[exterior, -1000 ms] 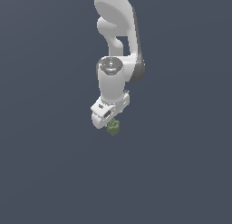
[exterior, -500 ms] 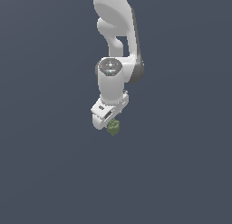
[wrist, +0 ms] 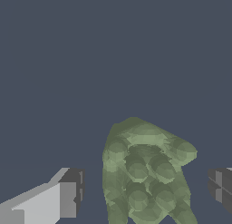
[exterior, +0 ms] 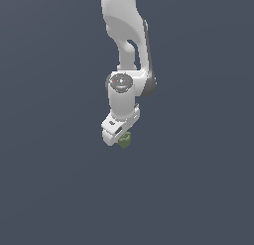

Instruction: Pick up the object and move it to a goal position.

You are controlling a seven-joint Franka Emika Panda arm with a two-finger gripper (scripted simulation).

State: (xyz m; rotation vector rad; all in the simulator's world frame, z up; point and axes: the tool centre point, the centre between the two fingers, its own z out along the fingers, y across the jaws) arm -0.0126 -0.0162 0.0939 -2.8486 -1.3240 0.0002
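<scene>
The object is a small, lumpy olive-green item with a bumpy surface, lying on the dark grey floor. My white gripper hangs right over it at the end of the arm. In the wrist view the object sits between my two fingers. One fingertip and the other fingertip each stand a small gap away from it. The gripper is open around the object and does not touch it. The object's near end is cut off by the frame edge.
Only the plain dark grey floor shows around the arm. No goal marker shows in either view.
The arm's wrist has come down a little toward the object. The object has stayed where it was.
</scene>
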